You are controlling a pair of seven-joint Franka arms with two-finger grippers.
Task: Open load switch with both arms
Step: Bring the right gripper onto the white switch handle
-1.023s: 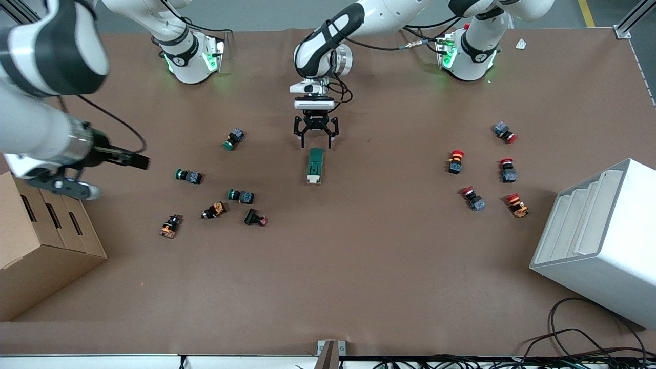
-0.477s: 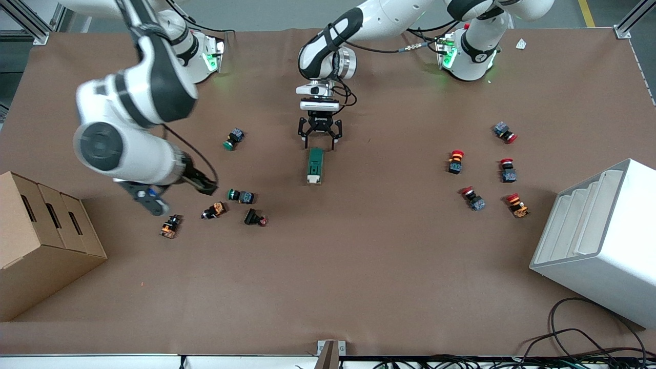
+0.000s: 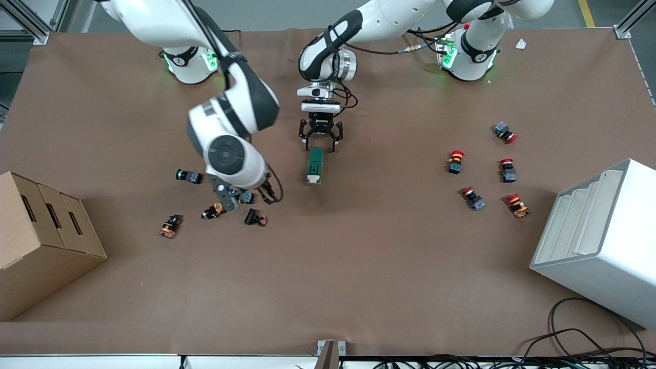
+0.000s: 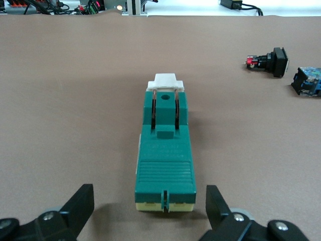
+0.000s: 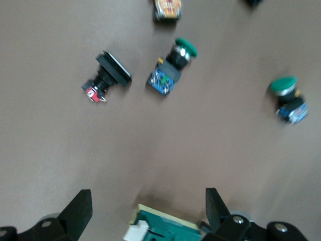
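Note:
The load switch (image 3: 315, 165) is a dark-green block lying mid-table, its white lever (image 4: 165, 83) at the end nearer the front camera. My left gripper (image 3: 321, 142) hangs open just over the switch's other end. In the left wrist view the left gripper (image 4: 150, 201) has its black fingers (image 4: 83, 201) on either side of the load switch (image 4: 164, 150), apart from it. My right gripper (image 3: 266, 192) hovers beside the switch toward the right arm's end of the table. In the right wrist view the right gripper (image 5: 148, 206) is open, with the lever end of the load switch (image 5: 165, 228) low between its fingers.
Green push-buttons (image 3: 188, 176), a black one (image 3: 255, 218) and orange ones (image 3: 170, 226) lie under and around the right arm. Red push-buttons (image 3: 455, 161) lie toward the left arm's end. A cardboard box (image 3: 41, 241) and a white rack (image 3: 599, 236) stand at the table's ends.
The right arm has swung from over the cardboard box across the green push-buttons to beside the switch. The left gripper has moved slightly closer to the switch's end.

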